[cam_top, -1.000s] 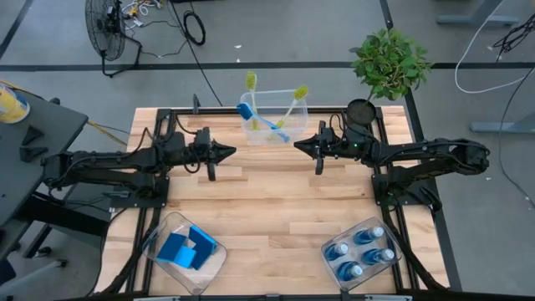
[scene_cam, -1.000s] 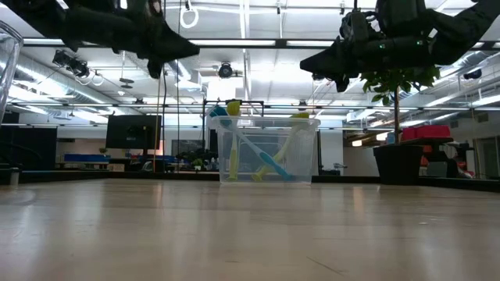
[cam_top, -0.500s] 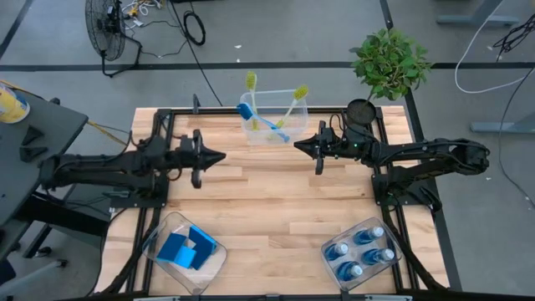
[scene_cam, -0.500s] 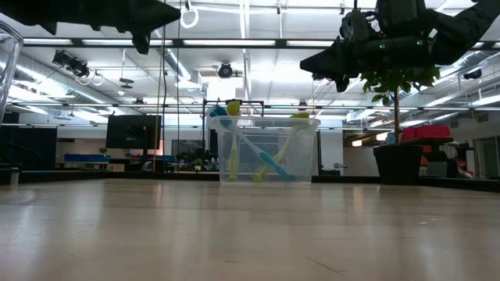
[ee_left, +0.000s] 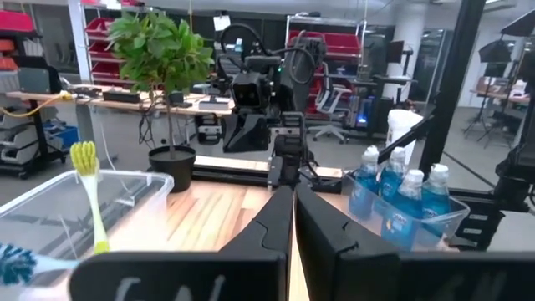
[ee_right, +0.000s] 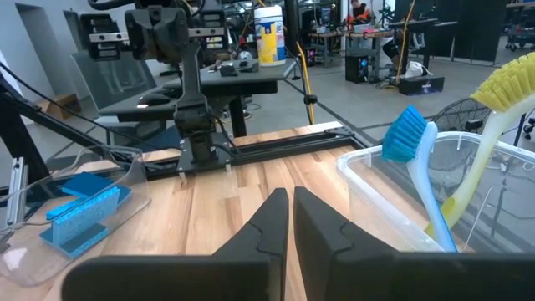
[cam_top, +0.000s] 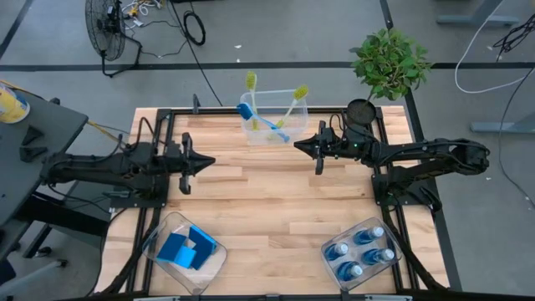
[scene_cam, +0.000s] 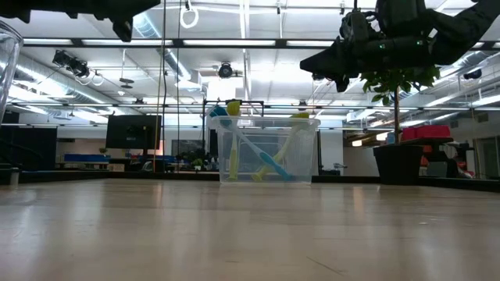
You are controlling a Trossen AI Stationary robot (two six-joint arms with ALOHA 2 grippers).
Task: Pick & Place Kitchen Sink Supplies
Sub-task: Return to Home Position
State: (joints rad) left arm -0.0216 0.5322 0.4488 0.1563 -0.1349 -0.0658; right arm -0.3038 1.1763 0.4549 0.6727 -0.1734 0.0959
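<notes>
Over the table's (cam_top: 267, 205) left side | left gripper (cam_top: 209, 160) has drawn back, fingers together, empty | right gripper (cam_top: 298, 143) parked, fingers together | brushes (cam_top: 261, 118), sponges (cam_top: 180, 247), bottles (cam_top: 360, 251) binned; task looks done.

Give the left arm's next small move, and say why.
Probably draw the left tool back toward its base, staying high. It is shut and empty, the brushes, sponges and bottles already lie in bins, and the right tool waits shut near the brushes, so nothing seems left to pick.
</notes>
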